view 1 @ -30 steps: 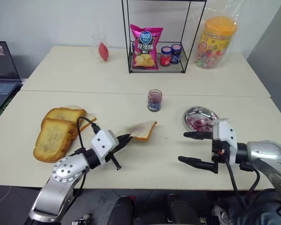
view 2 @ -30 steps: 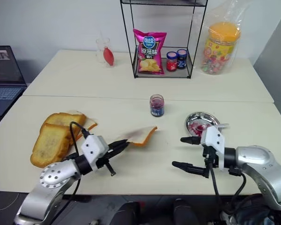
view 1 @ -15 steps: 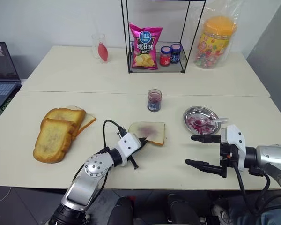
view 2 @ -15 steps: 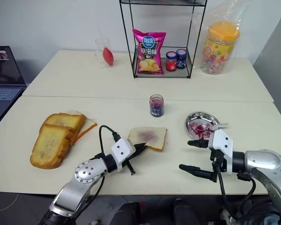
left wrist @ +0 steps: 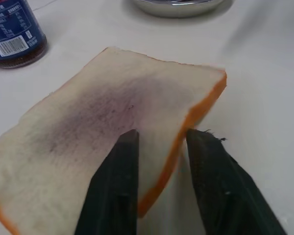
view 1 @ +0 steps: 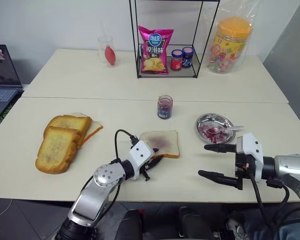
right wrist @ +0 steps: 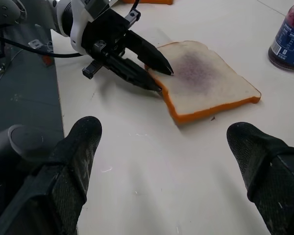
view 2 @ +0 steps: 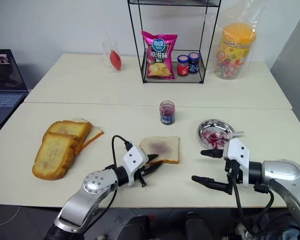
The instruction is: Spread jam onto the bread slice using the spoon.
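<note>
Bread slice [view 1: 161,143] flat on bench [view 1: 65,75], purple smear up | left end effector [view 1: 157,156] part-open, fingers astride its near crust corner | right end effector [view 1: 217,161] wide open, empty | jam jar [view 1: 165,107]: blue label with barcode, text unreadable

Bread slice [view 1: 161,143] flat, purple smear mid; jam [view 1: 165,107] jar behind; spoon [view 1: 229,130] in dish.

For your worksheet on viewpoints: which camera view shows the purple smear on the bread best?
The left wrist view: the bread sits close, its smear broad and central. The right wrist view shows it smaller; both eye views show it small and distant.
</note>
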Controlling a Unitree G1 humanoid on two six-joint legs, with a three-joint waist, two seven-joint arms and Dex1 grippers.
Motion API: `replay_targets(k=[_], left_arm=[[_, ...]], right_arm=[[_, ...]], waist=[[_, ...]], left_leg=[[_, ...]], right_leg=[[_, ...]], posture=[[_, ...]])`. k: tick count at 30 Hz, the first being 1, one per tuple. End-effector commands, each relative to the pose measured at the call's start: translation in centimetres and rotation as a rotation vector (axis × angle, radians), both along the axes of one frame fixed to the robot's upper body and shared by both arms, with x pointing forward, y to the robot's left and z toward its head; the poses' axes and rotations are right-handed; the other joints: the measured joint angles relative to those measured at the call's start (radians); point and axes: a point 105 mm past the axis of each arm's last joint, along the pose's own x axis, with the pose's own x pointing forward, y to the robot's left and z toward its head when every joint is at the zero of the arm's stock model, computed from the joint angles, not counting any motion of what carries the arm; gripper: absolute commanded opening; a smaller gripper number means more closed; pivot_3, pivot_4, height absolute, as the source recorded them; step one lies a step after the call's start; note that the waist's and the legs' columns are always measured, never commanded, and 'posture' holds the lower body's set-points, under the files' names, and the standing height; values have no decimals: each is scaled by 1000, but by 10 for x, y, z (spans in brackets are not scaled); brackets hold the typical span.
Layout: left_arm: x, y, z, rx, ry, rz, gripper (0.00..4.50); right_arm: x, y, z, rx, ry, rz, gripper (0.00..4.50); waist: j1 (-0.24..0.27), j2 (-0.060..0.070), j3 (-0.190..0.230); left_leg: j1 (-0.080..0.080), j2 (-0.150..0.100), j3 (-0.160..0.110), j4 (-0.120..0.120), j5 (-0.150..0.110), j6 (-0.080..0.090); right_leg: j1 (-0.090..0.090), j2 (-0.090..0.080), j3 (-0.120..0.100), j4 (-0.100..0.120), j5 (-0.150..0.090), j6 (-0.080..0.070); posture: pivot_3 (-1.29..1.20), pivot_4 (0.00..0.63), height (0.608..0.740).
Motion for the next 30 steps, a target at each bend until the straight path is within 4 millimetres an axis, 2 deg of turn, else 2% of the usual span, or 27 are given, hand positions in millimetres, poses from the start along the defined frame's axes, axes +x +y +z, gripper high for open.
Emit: replay_targets(k=[1, 2, 3, 5, 6, 9, 11, 13, 16, 17, 22, 25, 27, 28, 30], left_arm=[[-2, 2, 20, -29, -42, -24, 2619], [-2, 7, 23, -27, -47, -22, 2658], [-2, 12, 27, -28, -50, -22, 3077], [-4, 18, 34, -30, -59, -28, 3250], [-6, 22, 39, -31, -66, -35, 3572], [-10, 32, 53, -48, -74, -47, 4074], [-14, 39, 74, -99, -101, -107, 4446], [-16, 47, 95, -116, -134, -142, 4486], [-19, 51, 109, -107, -147, -177, 4486], [-20, 52, 113, -102, -150, -186, 4486], [-27, 46, 118, 10, -153, -303, 4486], [-25, 35, 131, 24, -233, -369, 4486], [-23, 27, 138, 18, -278, -405, 4486], [-24, 25, 137, 20, -269, -421, 4486], [-27, 22, 131, 33, -230, -466, 4486]], right_arm=[[-3, 1, 7, -12, -39, 21, 4500], [-3, 1, 7, -12, -39, 20, 4500], [-3, 1, 7, -11, -39, 19, 4500], [-3, 1, 9, -7, -42, 14, 4500], [-2, 1, 10, 1, -47, 5, 4500], [0, 0, 16, 25, -63, -23, 4500], [4, -6, 21, 54, -79, -83, 4500], [8, -14, 25, 75, -104, -160, 4500], [14, -26, 34, 131, -134, -269, 4500], [15, -30, 37, 151, -142, -304, 4500], [35, -78, 44, 262, -234, -649, 4500], [43, -102, 39, 361, -217, -827, 4500], [55, -124, 33, 418, -239, -1005, 4500], [61, -133, 29, 438, -233, -1078, 4500], [70, -135, 20, 496, -181, -1137, 4500]], waist=[[0, 0, 0], [0, 0, 0], [0, 0, 0], [0, 0, 0], [0, 0, 0], [0, 0, 0], [0, 0, 0], [0, 0, 0], [1, 0, 0], [1, 1, 0], [0, 1, 0], [2, 1, 0], [0, 1, -1], [0, 0, -1], [-7, 3, -1]], left_leg=[[0, 0, 0, 0, 0, 0], [0, 0, 0, 0, 0, 0], [0, 0, 0, 0, 0, 0], [0, 0, 0, 0, 0, 0], [0, 0, 0, 0, 0, 0], [0, 0, 0, 0, 0, 0], [0, 0, 0, 0, 0, 0], [0, 1, 0, 0, 0, 0], [0, 1, -1, 1, 0, 0], [0, 0, 0, 1, 0, 0], [0, 0, 0, 1, 0, 0], [0, 0, 0, 1, 0, 0], [1, 0, 1, 1, 0, 0], [1, 0, 2, 1, 0, 0], [1, 1, 2, 3, 0, 0]], right_leg=[[0, 0, 0, 0, 0, 0], [0, 0, 0, 0, 0, 0], [0, 0, 0, 0, 0, 0], [0, 0, 0, 0, 0, 0], [0, 0, 0, 1, 0, 0], [0, 0, 0, 0, 0, 0], [0, 0, 0, 0, 0, 0], [0, 0, -1, 0, 0, 0], [0, 0, -1, 1, 0, 0], [0, 0, 0, 0, 0, 0], [1, 0, 0, 0, 0, 0], [1, 0, 0, 1, 0, 0], [1, 0, 2, 1, 1, -1], [1, 0, 2, 1, 1, -1], [0, 2, 2, 1, 3, -2]], posture=[[0, 150, 740], [0, 150, 740], [0, 150, 740], [0, 150, 740], [0, 150, 740], [0, 150, 740], [0, 150, 740], [0, 150, 740], [0, 150, 740], [0, 150, 740], [0, 150, 740], [0, 150, 740], [0, 150, 740], [0, 150, 740], [0, 150, 740]])
